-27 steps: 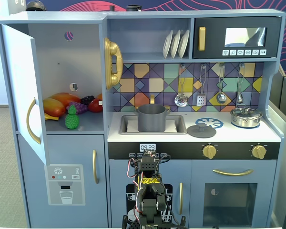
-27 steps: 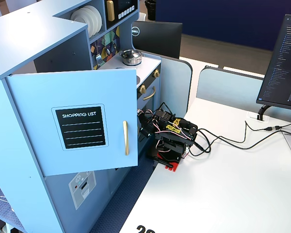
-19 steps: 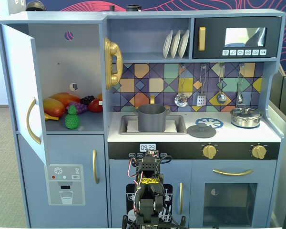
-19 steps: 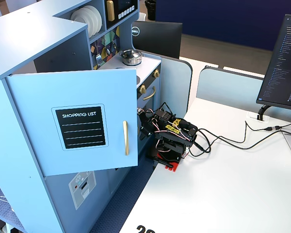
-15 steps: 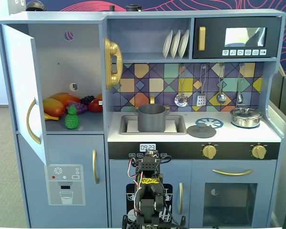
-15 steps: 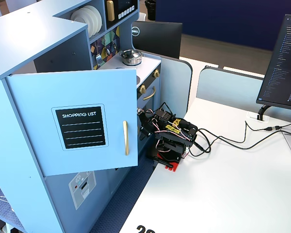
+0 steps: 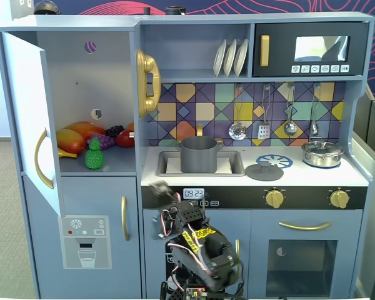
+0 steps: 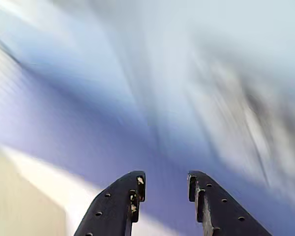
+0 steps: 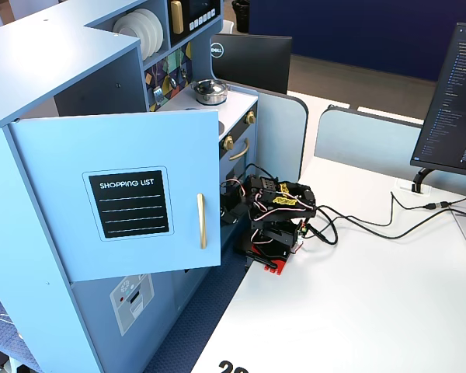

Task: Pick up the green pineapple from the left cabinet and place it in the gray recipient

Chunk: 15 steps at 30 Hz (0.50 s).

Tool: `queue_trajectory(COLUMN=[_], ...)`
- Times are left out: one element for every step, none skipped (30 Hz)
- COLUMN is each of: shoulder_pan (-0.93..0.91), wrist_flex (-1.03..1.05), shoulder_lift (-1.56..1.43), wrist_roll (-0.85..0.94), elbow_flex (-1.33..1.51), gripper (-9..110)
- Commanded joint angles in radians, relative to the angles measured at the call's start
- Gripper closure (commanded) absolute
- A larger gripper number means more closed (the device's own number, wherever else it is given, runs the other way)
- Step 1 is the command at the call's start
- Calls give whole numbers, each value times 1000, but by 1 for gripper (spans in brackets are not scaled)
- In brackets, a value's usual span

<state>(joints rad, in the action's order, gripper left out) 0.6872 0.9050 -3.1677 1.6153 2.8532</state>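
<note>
I have swung toward lower-left; my jaws (image 8: pixel 164 189) stand slightly parted, empty. The small bright green plastic pineapple (image 7: pixel 94 155) sits at left in the open light blue-gray cabinet (image 7: pixel 87 94).

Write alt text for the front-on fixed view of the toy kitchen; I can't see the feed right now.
The green pineapple stands at the front of the open left cabinet, ahead of other toy fruit. The gray recipient sits in the sink, nothing visible inside it. Below the counter, the arm tilts left, its blurred gripper holding nothing.
</note>
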Motion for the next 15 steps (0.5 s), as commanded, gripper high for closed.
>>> queue_trajectory(shoulder_pan=[216, 255, 285, 304, 313, 307, 293, 281, 273, 262, 252, 241, 229, 218, 204], wrist_flex=[-299, -370, -419, -443, -469, -503, -548, -615, -676, -715, -736, -758, -778, -801, -824], shoulder_lift=[43, 64, 91, 115, 138, 164, 190, 215, 238, 261, 279, 296, 313, 331, 353], wrist_roll=[32, 40, 61, 74, 77, 78, 97, 95, 91, 89, 71, 49, 41, 32, 28], elbow_flex=[-106, -120, -140, -166, -196, -221, -236, -241, -247, -255, -262, -268, -275, -282, -288], gripper=[102, 102, 102, 102, 102, 102, 102, 102, 102, 102, 100, 99, 98, 97, 96])
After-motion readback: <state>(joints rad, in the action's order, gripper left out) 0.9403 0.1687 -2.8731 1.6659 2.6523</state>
